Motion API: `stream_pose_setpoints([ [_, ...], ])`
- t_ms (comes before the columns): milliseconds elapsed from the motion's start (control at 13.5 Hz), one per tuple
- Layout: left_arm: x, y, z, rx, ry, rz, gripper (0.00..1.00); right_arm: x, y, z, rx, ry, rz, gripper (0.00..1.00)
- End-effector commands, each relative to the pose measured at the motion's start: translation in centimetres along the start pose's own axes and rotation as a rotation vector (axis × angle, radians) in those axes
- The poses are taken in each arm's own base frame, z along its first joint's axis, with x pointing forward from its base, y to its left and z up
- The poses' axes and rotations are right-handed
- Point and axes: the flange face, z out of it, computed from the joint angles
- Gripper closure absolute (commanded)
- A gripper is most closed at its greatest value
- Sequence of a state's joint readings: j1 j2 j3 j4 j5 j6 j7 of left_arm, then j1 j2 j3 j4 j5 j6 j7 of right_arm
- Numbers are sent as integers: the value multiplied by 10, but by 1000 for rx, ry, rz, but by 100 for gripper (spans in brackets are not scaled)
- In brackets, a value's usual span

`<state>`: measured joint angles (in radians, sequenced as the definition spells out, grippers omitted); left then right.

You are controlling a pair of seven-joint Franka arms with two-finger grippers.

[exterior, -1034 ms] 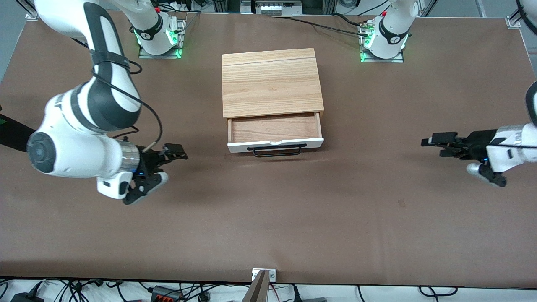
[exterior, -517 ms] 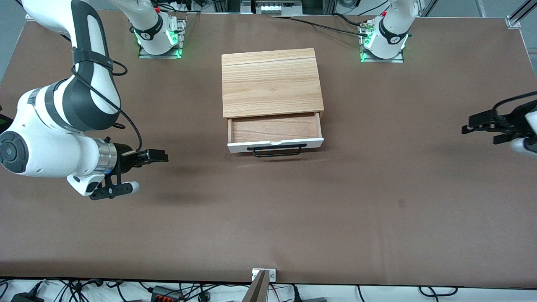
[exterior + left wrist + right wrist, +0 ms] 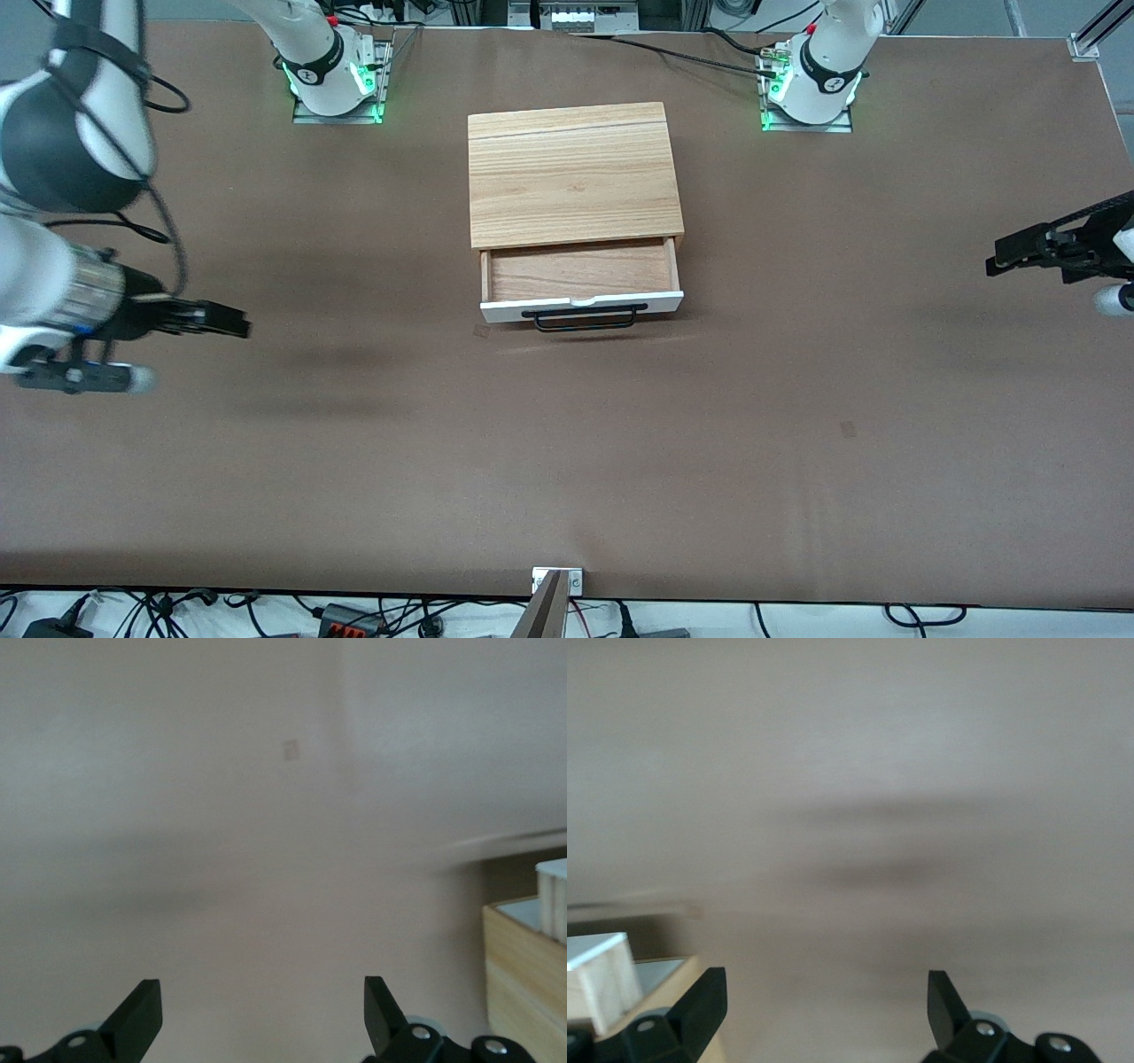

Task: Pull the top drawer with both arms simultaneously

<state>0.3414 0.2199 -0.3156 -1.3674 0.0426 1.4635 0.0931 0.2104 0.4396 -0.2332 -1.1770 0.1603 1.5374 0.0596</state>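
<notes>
A: Drawer (image 3: 580, 282) where?

B: Pulled partway out of the box (image 3: 571, 173), mid-table (image 3: 620, 461). Wood floor showing, white front and black handle (image 3: 585, 317) facing the front camera.

A: Right gripper (image 3: 213, 319)?

B: Over bare table at the right arm's end, holding nothing. Fingers (image 3: 704, 1001) spread wide in the right wrist view. Drawer well apart from it, off toward the left arm's end.

A: Left gripper (image 3: 1019, 251)?

B: Over the table edge at the left arm's end, also released and empty, wide gap in the left wrist view (image 3: 261, 1019). Drawer well apart, off toward the right arm's end.

A: Key relation for the next move?

B: Handle's long axis along the line between the two grippers, one handle end toward each. Looks like a sideways reach inward from both. Right gripper probably a bit closer to the handle. No contact anywhere.

A: Anything hidden?

B: Left arm mostly cut off at the frame edge, right arm cut too and smeared. Both wrist views blurry, only a box corner at the margin in each. Second drawer out of sight from above. Depth left inside the box impossible to judge.
</notes>
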Motion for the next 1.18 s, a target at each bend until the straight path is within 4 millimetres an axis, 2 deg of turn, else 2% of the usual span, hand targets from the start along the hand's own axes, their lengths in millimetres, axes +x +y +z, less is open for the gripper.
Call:
stream_pose_setpoints([
  [0,-19,16,-13,47,-24,4,0,-14,43,-13,-55,15,-14,0],
  [74,-25,40,-17,58,-38,35,0,-16,56,-23,-44,43,-1,0],
  [148,-31,54,-19,72,-36,55,0,-19,71,-33,-32,59,13,0],
  [222,-34,61,-15,78,-40,67,0,-23,78,-41,-23,71,12,0],
  [369,-34,74,-15,85,-18,90,0,-32,79,-54,-30,85,6,0],
  [443,-38,76,-9,88,-30,91,0,-34,80,-54,-37,74,6,0],
  [591,-59,88,-3,119,-10,89,0,-36,78,-48,-70,54,-11,0],
  [739,-82,99,12,126,33,82,0,-55,64,-48,-102,61,-38,0],
  [887,-87,90,14,110,32,53,0,-80,68,-34,-97,82,-38,0],
  [1034,-86,64,11,38,42,-28,0,-98,69,-24,-90,102,-40,0],
  [1108,-87,53,11,34,37,-43,0,-100,69,-23,-89,86,-42,0],
])
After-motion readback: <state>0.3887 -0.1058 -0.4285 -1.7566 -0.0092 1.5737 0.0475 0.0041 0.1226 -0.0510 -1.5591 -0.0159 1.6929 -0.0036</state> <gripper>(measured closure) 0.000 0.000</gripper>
